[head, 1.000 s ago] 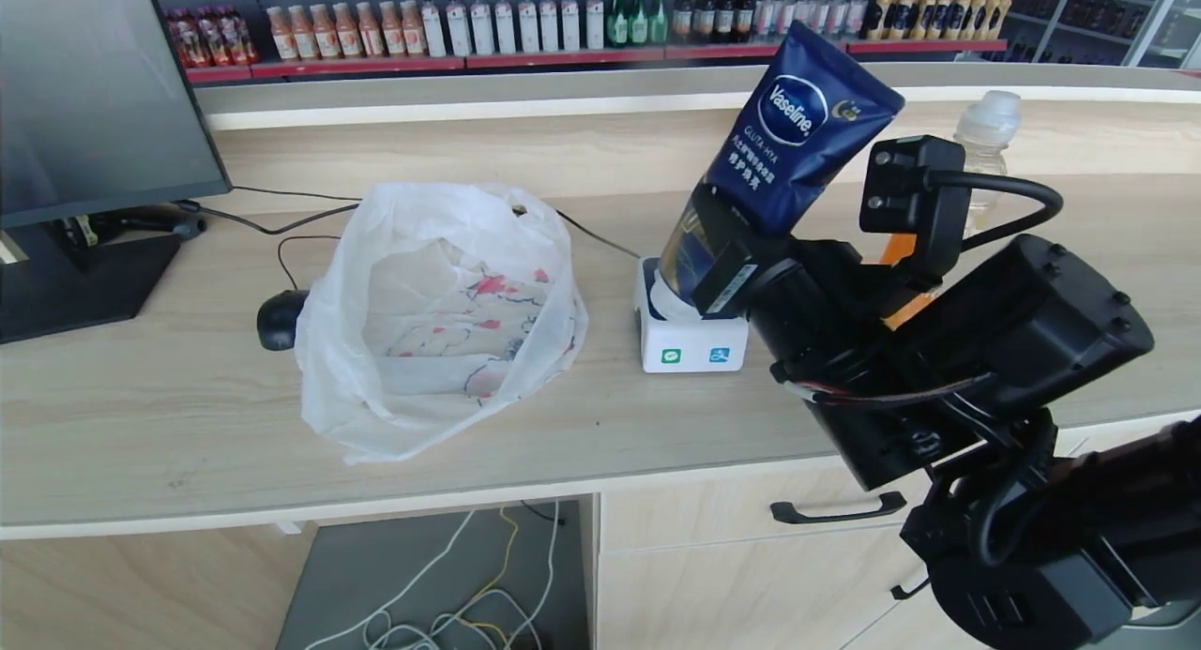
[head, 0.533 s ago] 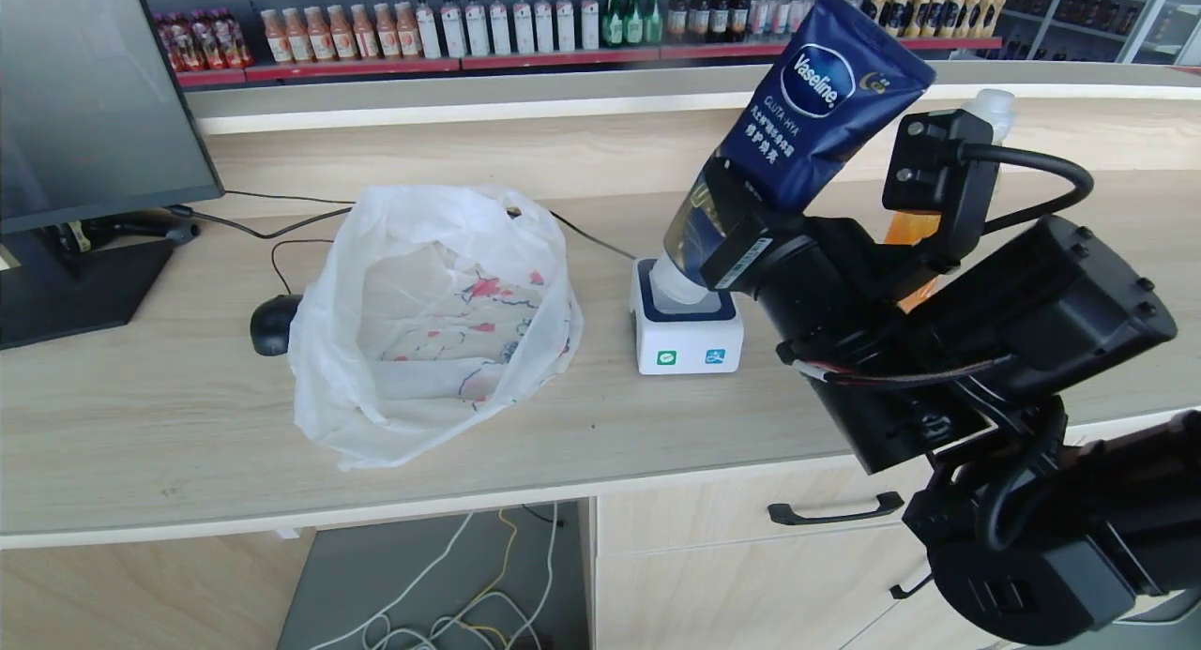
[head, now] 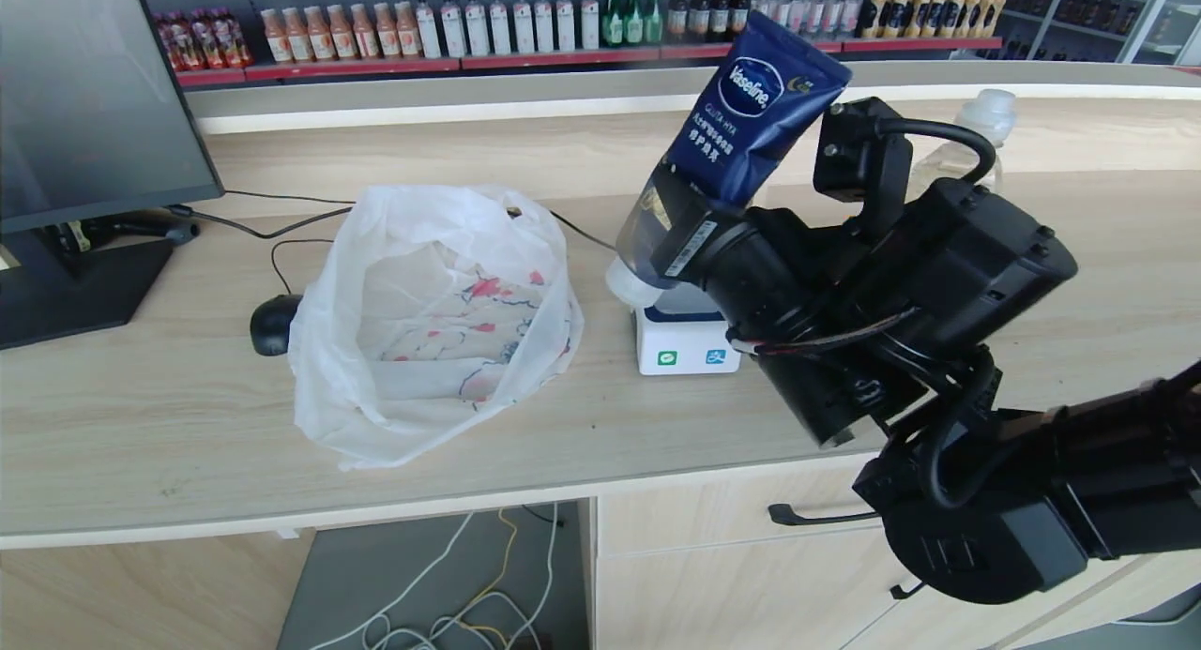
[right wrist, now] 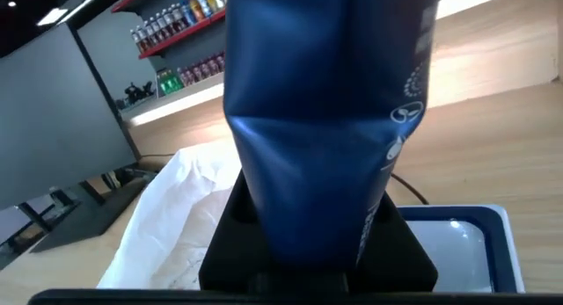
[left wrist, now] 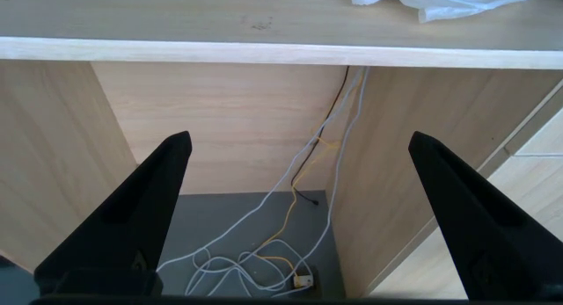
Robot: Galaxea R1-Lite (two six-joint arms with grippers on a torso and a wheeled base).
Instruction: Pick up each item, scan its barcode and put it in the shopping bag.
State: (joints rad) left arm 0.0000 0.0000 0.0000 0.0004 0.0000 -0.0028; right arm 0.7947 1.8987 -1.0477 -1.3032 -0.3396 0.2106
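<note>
Head view: right hand (head: 690,235), clamping the tube (head: 751,115), is holding it cap down by the scanner (head: 685,348), scanning seemingly still under way.

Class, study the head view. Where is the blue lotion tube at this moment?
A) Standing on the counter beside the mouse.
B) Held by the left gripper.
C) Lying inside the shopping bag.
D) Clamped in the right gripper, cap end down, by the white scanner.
D: the right gripper has its jaws shut on the blue lotion tube, cap pointing down next to the white scanner.
</note>
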